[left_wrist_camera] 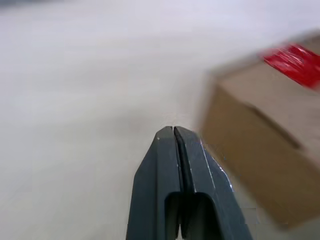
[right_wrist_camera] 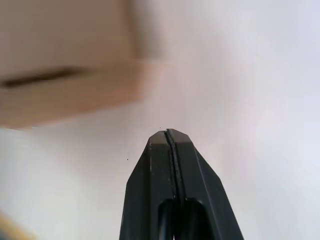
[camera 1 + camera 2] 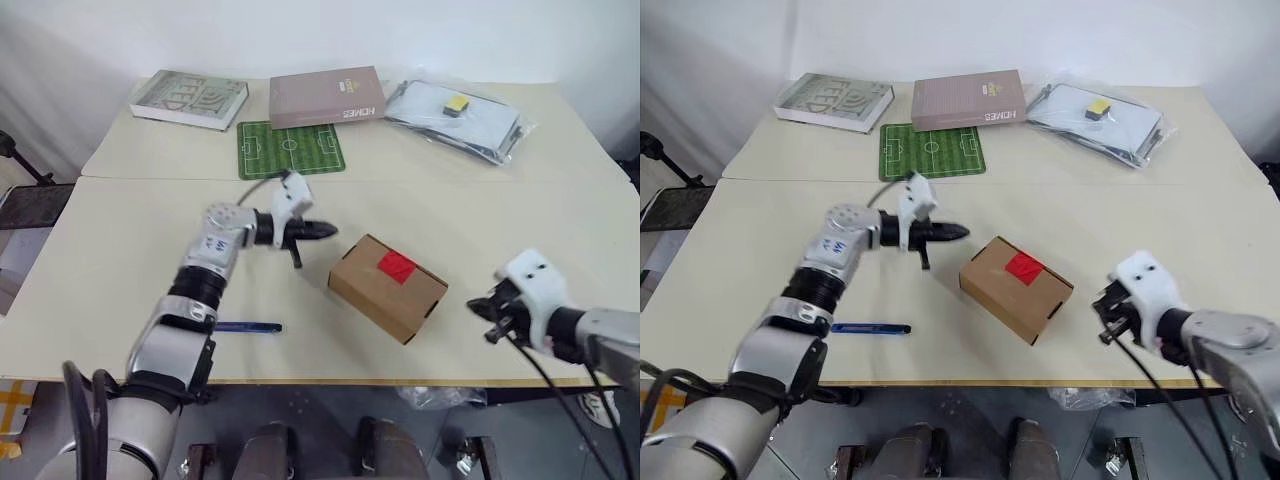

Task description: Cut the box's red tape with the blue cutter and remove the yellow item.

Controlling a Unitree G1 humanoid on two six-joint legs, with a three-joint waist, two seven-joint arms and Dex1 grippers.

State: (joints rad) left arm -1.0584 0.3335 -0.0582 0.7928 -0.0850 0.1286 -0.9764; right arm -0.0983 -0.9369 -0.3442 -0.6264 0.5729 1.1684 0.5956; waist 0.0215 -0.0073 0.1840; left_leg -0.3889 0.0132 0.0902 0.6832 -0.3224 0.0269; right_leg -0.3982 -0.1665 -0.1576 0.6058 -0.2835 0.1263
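The box [image 3: 388, 287] sits closed near the middle of the front table [image 3: 110, 250], turned at an angle, with the red tape [image 3: 396, 266] stuck on its top. Its contents are hidden, so the yellow item cannot be seen. The blue cutter [image 3: 247, 327] lies flat on the table near the front edge, well apart from the box on the robot's left.

The left end effector [image 3: 325, 231] hangs above the table just beside the box's far left corner, its 2 fingers pressed together and empty. The right end effector [image 3: 478, 306] hovers off the box's right side, also closed on nothing, near the front edge.

Bare table lies between box and cutter and around the box on all sides. At the far side rest 2 books [image 3: 190, 98] [image 3: 327, 97], a green pitch mat [image 3: 290, 149] and a clear plastic bag [image 3: 460, 116] holding a small yellow block. A seam divides the pale table; a white wall stands behind.
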